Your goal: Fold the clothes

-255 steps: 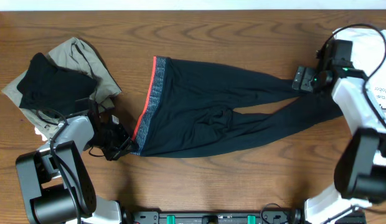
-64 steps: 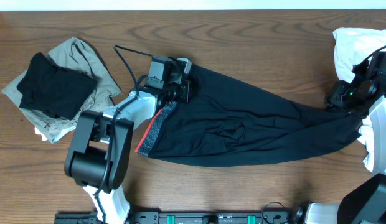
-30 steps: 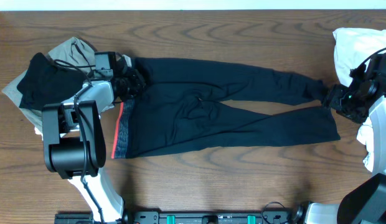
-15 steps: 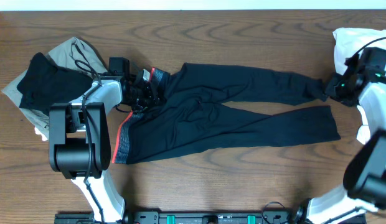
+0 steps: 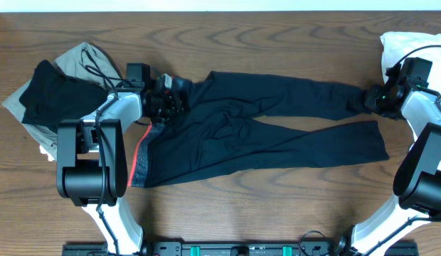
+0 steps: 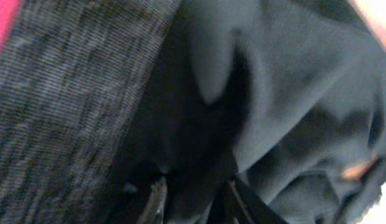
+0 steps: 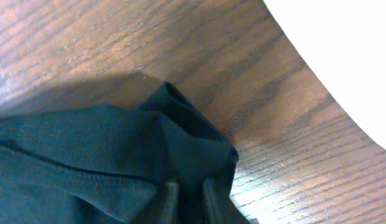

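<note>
The clothes (image 5: 263,135), a long black trouser-like garment, lie lengthwise across the middle of the wooden table (image 5: 242,213), waist to the left and both legs running right. The heathered grey waistband (image 5: 142,158) with its coral-red edge (image 5: 134,160) lies flat along the left end; its upper corner is bunched and lifted at the left gripper (image 5: 166,105). In the left wrist view, this gripper (image 6: 193,200) is letting go of a fold of black fabric just beside the grey band (image 6: 62,124), with cloth between its fingers (image 6: 157,202). The upper leg ends at the right gripper (image 5: 372,100). In the right wrist view, that gripper (image 7: 188,193) is closed on the gathered cuff (image 7: 193,146), with fabric caught between its fingers (image 7: 170,193). The lower leg (image 5: 348,146) lies free and flat on the wood. Left of the waist lies a plain black folded garment (image 5: 60,96) atop a beige garment (image 5: 92,60). A white garment (image 5: 402,44) lies at the far right edge, near the right gripper.
</note>
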Tool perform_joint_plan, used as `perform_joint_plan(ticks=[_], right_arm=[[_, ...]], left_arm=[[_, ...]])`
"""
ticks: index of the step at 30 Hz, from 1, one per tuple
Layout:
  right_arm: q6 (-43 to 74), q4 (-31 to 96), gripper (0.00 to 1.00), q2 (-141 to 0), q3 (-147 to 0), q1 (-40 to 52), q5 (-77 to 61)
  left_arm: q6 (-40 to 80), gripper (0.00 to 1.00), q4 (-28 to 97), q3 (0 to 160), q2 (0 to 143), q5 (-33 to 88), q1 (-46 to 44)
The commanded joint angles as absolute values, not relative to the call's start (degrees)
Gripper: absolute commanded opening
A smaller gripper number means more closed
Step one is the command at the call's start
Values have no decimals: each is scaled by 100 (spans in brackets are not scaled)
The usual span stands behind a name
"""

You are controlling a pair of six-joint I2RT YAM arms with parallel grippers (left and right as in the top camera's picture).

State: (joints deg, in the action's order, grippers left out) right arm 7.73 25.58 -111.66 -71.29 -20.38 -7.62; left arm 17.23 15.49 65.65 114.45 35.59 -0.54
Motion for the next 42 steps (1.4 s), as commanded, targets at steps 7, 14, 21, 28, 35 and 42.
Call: perform_joint_plan(ticks=[7, 14, 21, 28, 35, 42], right_arm=[[766, 2340, 1, -11220, -7113, -1986, -777], [766, 1533, 1, -11054, -7181, -1986, -1037], [760, 650, 1, -10709, -7476, -1984, -2056], [792, 405, 1, -10680, -7905, -1986, -2235], [939, 908, 1, -10683, -7911, -1992, -1020], [805, 1214, 1, -10685, -7911, -1997, -346]], left_arm=[[2904, 49, 384, 6261, 11979, 2178, 250], [2895, 50, 685, 6259, 11979, 2176, 283], [2814, 50, 917, 6259, 11979, 2176, 283], [2814, 50, 982, 6259, 11979, 2176, 283], [2814, 50, 1007, 6259, 11979, 1997, 283], [2814, 50, 1000, 6259, 11979, 1979, 283]])
